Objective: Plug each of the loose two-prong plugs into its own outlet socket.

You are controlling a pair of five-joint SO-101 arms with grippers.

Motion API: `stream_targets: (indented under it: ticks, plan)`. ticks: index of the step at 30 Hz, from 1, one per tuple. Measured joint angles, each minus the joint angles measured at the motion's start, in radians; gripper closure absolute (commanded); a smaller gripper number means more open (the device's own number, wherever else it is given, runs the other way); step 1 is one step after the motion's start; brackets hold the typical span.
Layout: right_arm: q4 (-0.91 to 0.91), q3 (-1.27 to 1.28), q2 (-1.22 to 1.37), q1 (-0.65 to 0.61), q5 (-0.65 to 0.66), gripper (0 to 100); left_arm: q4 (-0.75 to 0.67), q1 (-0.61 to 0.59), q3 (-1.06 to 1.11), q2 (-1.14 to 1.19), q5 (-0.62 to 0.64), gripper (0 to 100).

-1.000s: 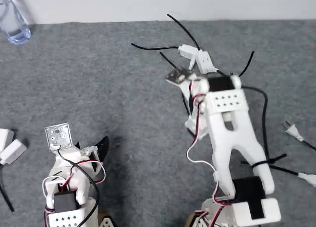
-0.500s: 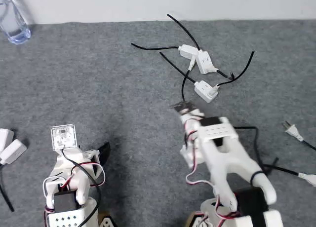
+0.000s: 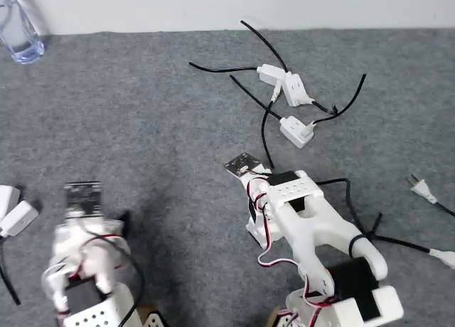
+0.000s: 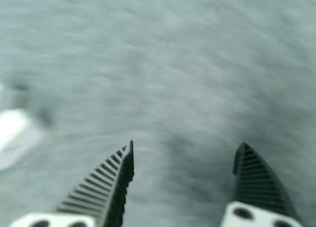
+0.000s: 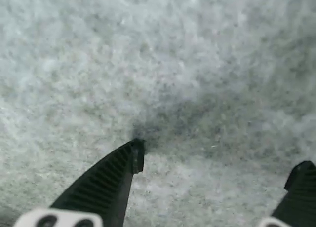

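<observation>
White sockets (image 3: 291,90) on black cords (image 3: 213,70) lie at one o'clock on the grey surface (image 3: 142,114); loose plugs (image 3: 424,190) rest at three to four o'clock. The left end effector (image 4: 185,155) and right end effector (image 5: 219,160) both gape wide, holding nothing, over bare felt.

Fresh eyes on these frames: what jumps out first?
The cluster of white outlet sockets tangled with black cords at the far middle of the grey carpet catches the eye first. Next come the left end effector and the right end effector, both open over bare carpet. A loose two-prong plug lies apart at the high view's right edge.
</observation>
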Motion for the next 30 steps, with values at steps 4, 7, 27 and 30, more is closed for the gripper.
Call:
stream_targets:
  ticks: [4,7,27,30]
  plan:
    - [0.000,0.000,0.002,0.002,-0.040,57.1,0.000,-0.270,-0.181,-0.002,-0.115,68]
    - [0.000,0.000,0.003,0.002,-0.044,57.1,-0.023,-0.450,-0.316,-0.008,-0.218,63]
    - [0.000,0.000,0.003,0.002,-0.044,57.1,-0.516,-0.578,-0.344,0.250,-0.914,63]
    - [0.000,0.000,0.003,0.002,-0.044,57.1,-0.445,-0.563,-0.580,0.422,-0.879,63]
